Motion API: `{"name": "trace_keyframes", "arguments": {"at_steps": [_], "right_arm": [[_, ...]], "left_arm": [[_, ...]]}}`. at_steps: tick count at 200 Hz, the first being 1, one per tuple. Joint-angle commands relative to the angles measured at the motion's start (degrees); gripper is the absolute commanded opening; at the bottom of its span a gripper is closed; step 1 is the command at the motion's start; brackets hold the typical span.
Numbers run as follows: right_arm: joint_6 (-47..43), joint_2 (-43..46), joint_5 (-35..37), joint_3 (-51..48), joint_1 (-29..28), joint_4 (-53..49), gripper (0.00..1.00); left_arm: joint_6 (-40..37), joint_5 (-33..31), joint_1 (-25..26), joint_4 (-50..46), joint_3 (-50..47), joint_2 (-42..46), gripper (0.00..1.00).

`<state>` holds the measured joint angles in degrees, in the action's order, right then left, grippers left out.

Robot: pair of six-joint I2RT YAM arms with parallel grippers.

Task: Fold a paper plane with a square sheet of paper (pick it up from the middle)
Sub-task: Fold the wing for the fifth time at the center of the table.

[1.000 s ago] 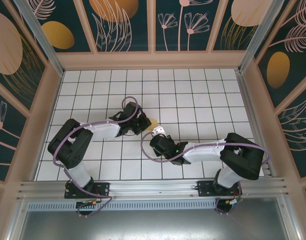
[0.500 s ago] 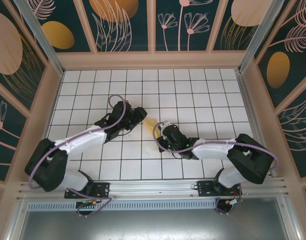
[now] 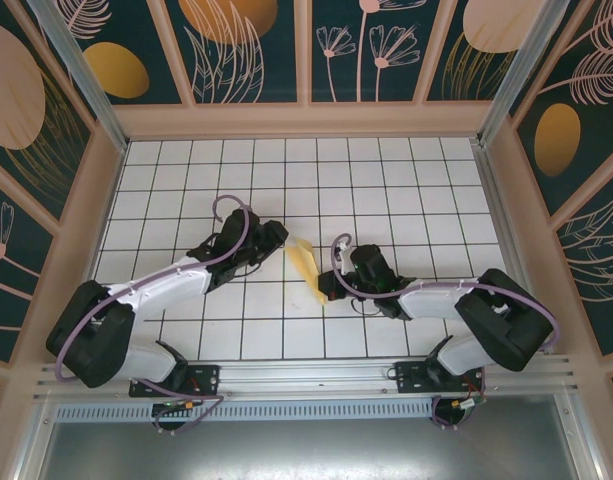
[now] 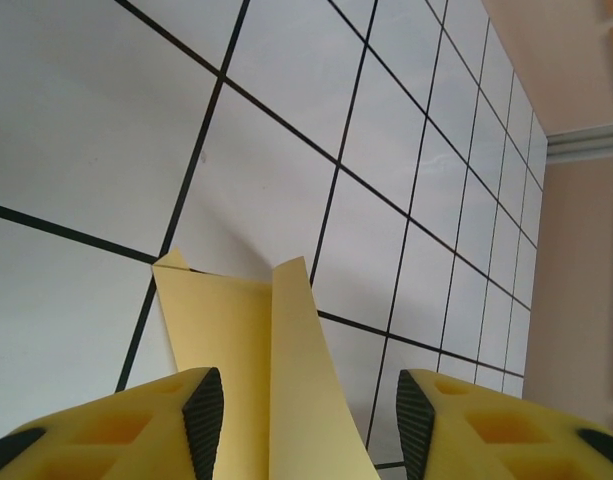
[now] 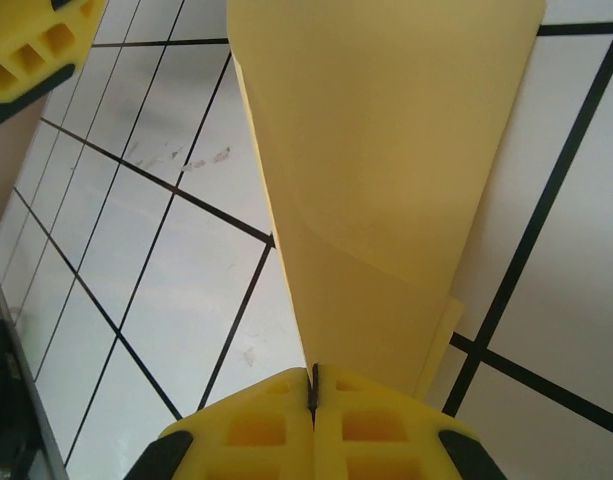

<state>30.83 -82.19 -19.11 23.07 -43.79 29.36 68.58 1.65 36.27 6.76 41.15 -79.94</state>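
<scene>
**Paper folded to a narrow wedge, plane not yet finished**

The sheet of paper is no longer a flat square. It lies near the middle of the tabletop as a long, pale-yellow wedge with overlapping layers, narrow at the end nearer the arms and wider at the far end. By the look of it the main folds are in. What remains is probably sharpening the creases and shaping the wings, since no clean dart with a centre crease shows yet.

The right end effector is clenched on the narrow end, its pads pressed together with the paper between them. The left end effector is released, its jaws standing apart on either side of the wide end.

The tabletop is white, ruled into square tiles by dark lines, with a few faint smudges. Peach-framed walls of dark teal printed with flowers and golden discs enclose it, and an aluminium rail runs along the near edge.
</scene>
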Motion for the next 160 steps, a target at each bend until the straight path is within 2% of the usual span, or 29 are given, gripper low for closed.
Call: {"name": "trace_keyframes", "arguments": {"at_steps": [1, 35, 101, 160], "right_arm": [[3.7, -1.3, -4.5, -1.3, 1.4, 5.3, 0.0], [6.5, -4.1, -7.3, -2.1, 2.8, 7.8, 0.0], [8.2, -6.2, -7.5, -2.1, 3.6, 7.7, 0.0], [8.4, -7.0, -8.5, -1.5, 4.3, 7.3, 0.0]], "left_arm": [[-0.9, 2.9, -0.4, 3.3, -0.5, -1.4, 0.5], [-0.4, 5.3, -0.4, 5.5, -1.8, -2.4, 0.48], [0.4, 7.1, -0.4, 6.7, -2.9, -3.7, 0.46], [0.5, 4.9, -0.4, 7.0, -4.1, -1.5, 0.46]]}}
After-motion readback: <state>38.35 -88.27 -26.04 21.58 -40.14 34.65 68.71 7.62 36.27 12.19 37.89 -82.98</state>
